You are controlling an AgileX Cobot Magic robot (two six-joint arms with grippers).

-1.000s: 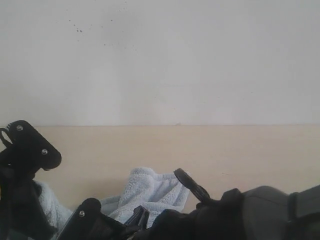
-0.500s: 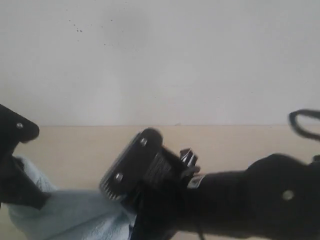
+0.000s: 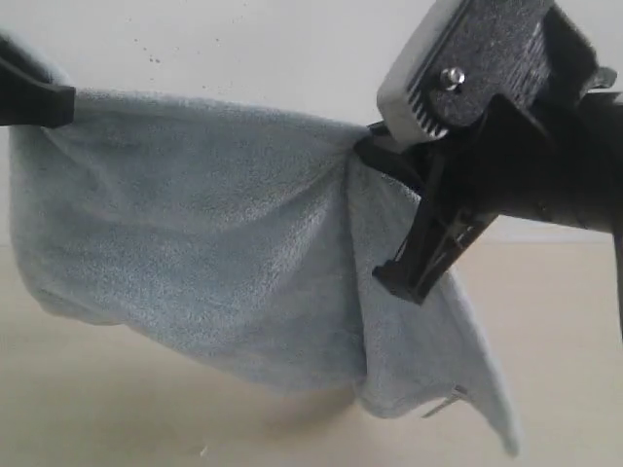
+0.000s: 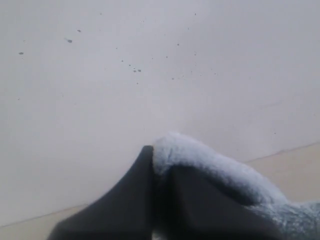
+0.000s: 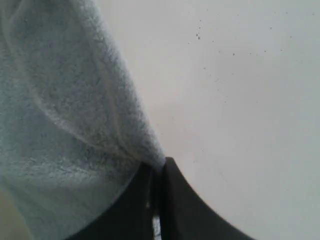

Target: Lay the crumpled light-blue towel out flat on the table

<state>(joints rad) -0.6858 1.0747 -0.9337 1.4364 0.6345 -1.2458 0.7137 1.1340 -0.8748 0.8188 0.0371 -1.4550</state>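
Observation:
The light-blue towel [image 3: 204,243] hangs in the air above the beige table [image 3: 565,331], stretched between both grippers. My left gripper [image 3: 44,102] is shut on its upper left edge at the exterior view's left border; in the left wrist view the towel [image 4: 210,160] folds over the closed fingers [image 4: 130,200]. My right gripper [image 3: 375,146] is shut on the upper edge at the right, and a flap with a small white label [image 3: 443,404] hangs below it. In the right wrist view the towel [image 5: 60,125] drapes from the closed fingertips [image 5: 177,200].
A white speckled wall [image 3: 243,49] rises behind the table. The right arm's black body and grey mount [image 3: 467,58] fill the upper right of the exterior view. Bare table shows below and right of the towel.
Both grippers have risen from near the table to high in the view, lifting the towel off the surface and pulling it out between them so it hangs spread.

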